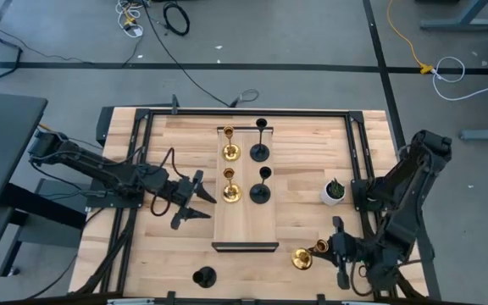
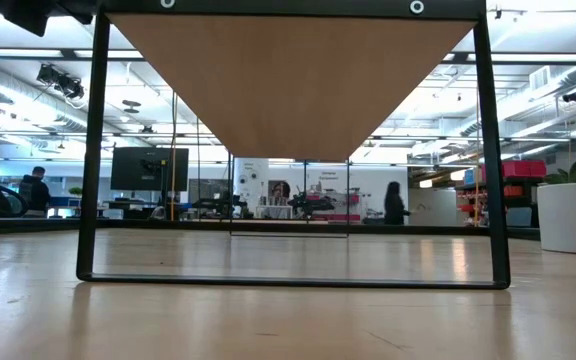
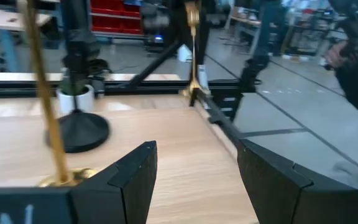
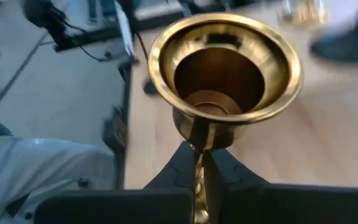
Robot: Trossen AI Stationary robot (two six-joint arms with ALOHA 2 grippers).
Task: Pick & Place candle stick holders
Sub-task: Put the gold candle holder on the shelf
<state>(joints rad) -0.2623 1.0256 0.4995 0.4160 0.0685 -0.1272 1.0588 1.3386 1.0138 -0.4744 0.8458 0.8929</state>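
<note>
Six candle holders at the table (image 1: pixel 312 144): two gold (image 1: pixel 230 152) and two black (image 1: pixel 261 152) standing paired at the raised wooden tray (image 1: pixel 246 222) in the middle, one black (image 1: pixel 203 276) alone near the front edge, and one gold holder (image 1: pixel 303 257) held up sideways at the front right. Gripped, that last one, by the right gripper (image 1: pixel 324 248): fingers pinched shut on the thin stem just under the cup, base pointing away toward the tray. Seen from the right wrist, the open brass cup (image 4: pixel 225 65) facing the lens with the stem (image 4: pixel 199 180) running down into the closed fingertips.

Idle on the left of the tray, the left gripper (image 1: pixel 202 196), fingers (image 3: pixel 135 180) partly open and empty, aimed at the nearer gold holder's stem (image 3: pixel 45 99). Off to the right of the tray, a small white pot with a plant (image 1: pixel 334 191), not part of the job.

Probably rigid and fairly light, this metal piece, but top- and bottom-heavy around a slim, polished stem. Likely to slip or spin in a pinch there, the round base swinging down once lifted. Best taken mid-stem or close under the cup, squeezed squarely, then carried slowly and set down base first. Little risk of breakage; more of tipping or rolling on the round foot.
</note>
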